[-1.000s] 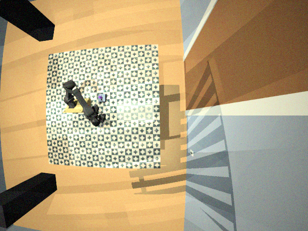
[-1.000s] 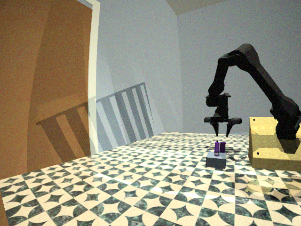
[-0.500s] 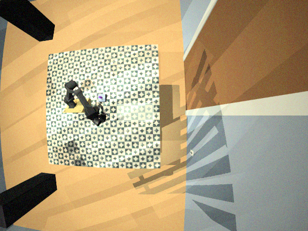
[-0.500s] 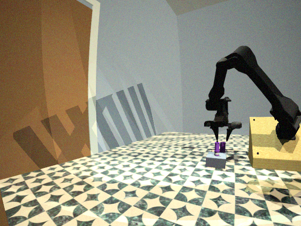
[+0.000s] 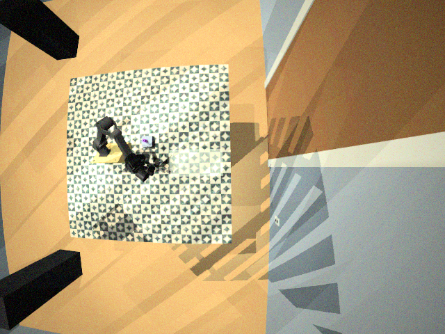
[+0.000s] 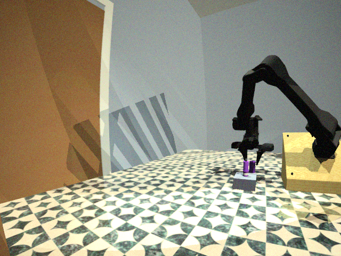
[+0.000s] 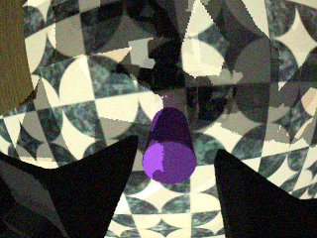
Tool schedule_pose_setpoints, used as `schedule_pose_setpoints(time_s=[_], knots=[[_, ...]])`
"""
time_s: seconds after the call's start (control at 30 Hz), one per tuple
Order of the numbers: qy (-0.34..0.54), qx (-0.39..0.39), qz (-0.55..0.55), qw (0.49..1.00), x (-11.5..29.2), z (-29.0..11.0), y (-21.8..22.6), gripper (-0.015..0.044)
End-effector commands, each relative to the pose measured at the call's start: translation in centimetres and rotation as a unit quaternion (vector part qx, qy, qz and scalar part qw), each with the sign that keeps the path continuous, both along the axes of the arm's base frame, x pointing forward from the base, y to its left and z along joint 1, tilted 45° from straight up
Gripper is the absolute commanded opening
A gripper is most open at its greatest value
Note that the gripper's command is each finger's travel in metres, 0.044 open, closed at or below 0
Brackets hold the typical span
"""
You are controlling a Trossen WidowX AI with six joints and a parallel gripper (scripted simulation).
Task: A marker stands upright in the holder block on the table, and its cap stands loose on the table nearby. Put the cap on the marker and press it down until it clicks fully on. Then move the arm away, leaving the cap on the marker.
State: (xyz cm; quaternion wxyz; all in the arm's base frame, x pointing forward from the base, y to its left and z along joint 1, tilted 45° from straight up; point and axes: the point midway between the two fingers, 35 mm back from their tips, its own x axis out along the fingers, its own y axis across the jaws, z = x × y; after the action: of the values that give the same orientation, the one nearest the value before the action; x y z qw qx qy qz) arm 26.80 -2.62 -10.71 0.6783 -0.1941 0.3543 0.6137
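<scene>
The checkered table (image 6: 154, 220) carries everything, and the arm (image 6: 278, 82) rises from a wooden base block (image 6: 305, 162) near the table's left edge as the top view shows it, arching over and pointing its wrist straight down, a pose that suits a vertical pick. Beside the base, further in from that edge, sits the grey holder block (image 6: 244, 182), which keeps the marker (image 6: 245, 167) upright so that a cap can be pushed down onto it along its axis. The gripper (image 7: 173, 178) hangs directly above the purple cap (image 7: 169, 149), its fingers (image 6: 244, 154) apart and holding nothing, with the gap clearly wider than the cap so they can pass down either side of it. The cap stands on end on the table, apart from the marker; in the exterior view it seems just behind the holder, but how near it really is cannot be judged. It has not yet been gripped.
</scene>
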Motion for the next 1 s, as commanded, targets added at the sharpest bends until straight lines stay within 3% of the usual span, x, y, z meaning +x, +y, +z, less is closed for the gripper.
schedule_pose_setpoints(time_s=[0.0, 0.33, 0.43, 0.8, 0.9, 0.97], knots=[[0.007, 0.004, -0.002, 1.000, -0.39, -0.68, 0.79, 0.0244], [0.007, 0.005, -0.001, 1.000, -0.50, -1.36, 1.53, 0.0244], [0.007, 0.005, -0.001, 1.000, -0.52, -1.37, 1.52, 0.0166], [0.007, 0.005, -0.001, 1.000, -0.52, -1.37, 1.52, 0.0092], [0.007, 0.005, -0.002, 1.000, -0.46, -1.07, 1.17, 0.0014], [0.007, 0.004, -0.002, 1.000, -0.40, -0.65, 0.71, 0.0000]])
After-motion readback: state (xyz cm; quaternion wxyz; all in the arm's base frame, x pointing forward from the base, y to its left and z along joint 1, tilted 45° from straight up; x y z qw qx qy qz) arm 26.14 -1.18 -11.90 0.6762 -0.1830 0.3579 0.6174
